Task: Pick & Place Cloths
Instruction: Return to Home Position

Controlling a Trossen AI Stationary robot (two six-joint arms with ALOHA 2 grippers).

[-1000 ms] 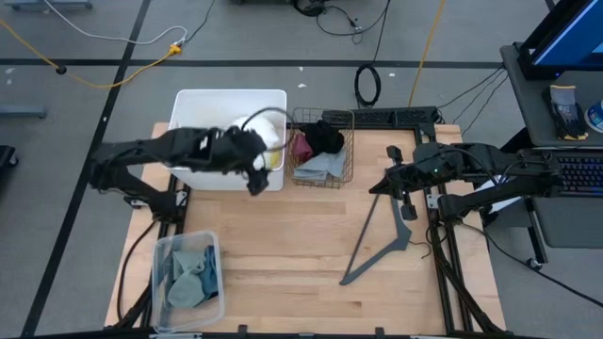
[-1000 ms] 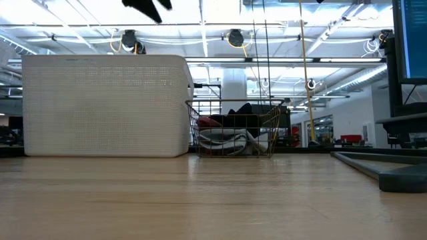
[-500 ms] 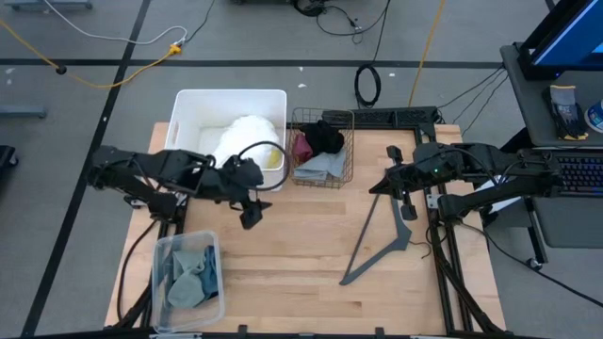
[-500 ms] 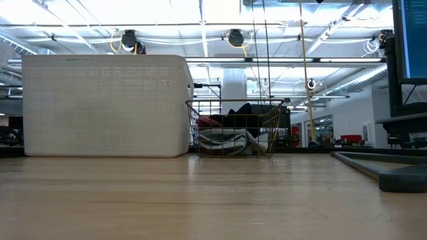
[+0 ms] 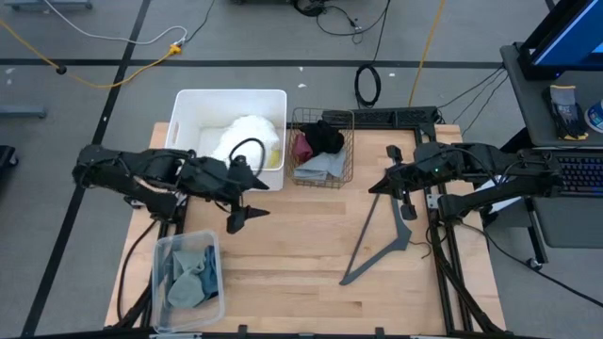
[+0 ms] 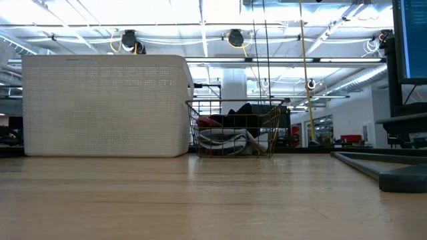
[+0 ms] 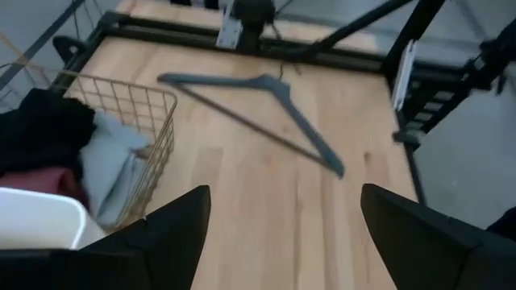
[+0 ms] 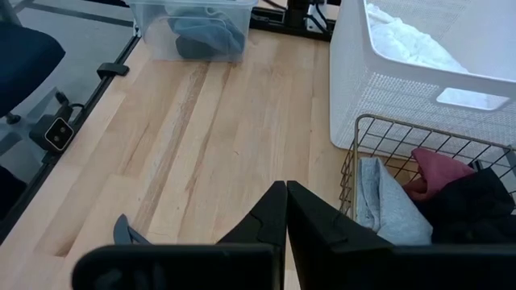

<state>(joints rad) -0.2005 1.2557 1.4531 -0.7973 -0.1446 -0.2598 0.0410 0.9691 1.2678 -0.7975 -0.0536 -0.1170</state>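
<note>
White and yellow cloths lie in the white bin at the table's far left. Black, maroon and grey cloths lie in the wire basket beside it. Teal and sage cloths fill a clear tub at the near left. My left gripper is open and empty over bare table, just near of the bin; its wrist view shows its spread fingers. My right gripper is shut and empty, right of the basket; it also shows in its wrist view.
A grey clothes hanger lies on the table right of centre, under my right arm. The middle and near part of the wooden table is bare. In the low view the bin and basket stand at the far side.
My left gripper has gone from the bin's near right corner toward the table's near edge, and its arm has drawn back to the left off the bin. The white and yellow cloths in the bin now show.
</note>
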